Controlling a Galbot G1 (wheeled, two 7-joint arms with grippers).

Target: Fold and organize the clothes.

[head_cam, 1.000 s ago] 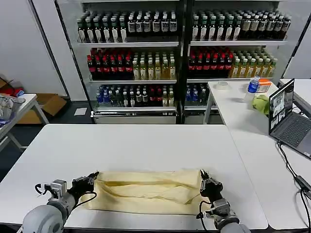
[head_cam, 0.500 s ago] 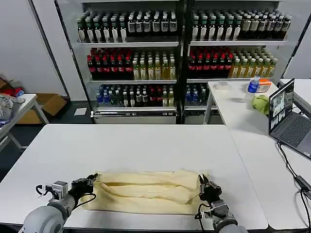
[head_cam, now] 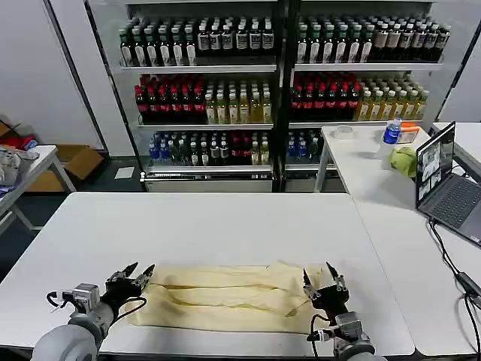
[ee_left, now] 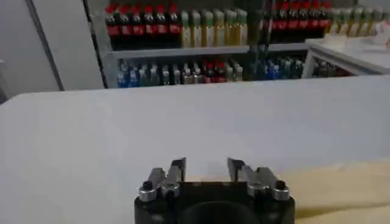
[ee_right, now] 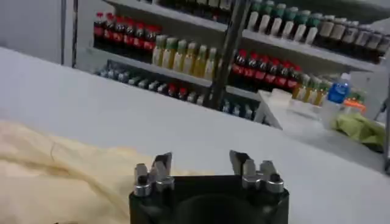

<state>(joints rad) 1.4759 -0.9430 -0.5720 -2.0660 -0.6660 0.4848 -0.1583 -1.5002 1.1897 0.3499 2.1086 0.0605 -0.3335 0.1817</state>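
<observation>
The cream T-shirt (head_cam: 229, 295) lies as a long folded band along the near edge of the white table (head_cam: 210, 222). The next fold likely needs a level pinch at both ends. The left gripper (head_cam: 138, 276) and right gripper (head_cam: 322, 280) sit low at its ends, jaws apart, empty.

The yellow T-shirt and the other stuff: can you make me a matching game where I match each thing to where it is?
Things:
1. T-shirt
2. laptop
3. left gripper
4. right gripper

Places:
A. open, at the shirt's right end
B. on the side table to the robot's right
C. folded into a long band near the front edge of the white table
D. open, at the shirt's left end

Pairs: 1-C, 2-B, 3-D, 4-A
</observation>
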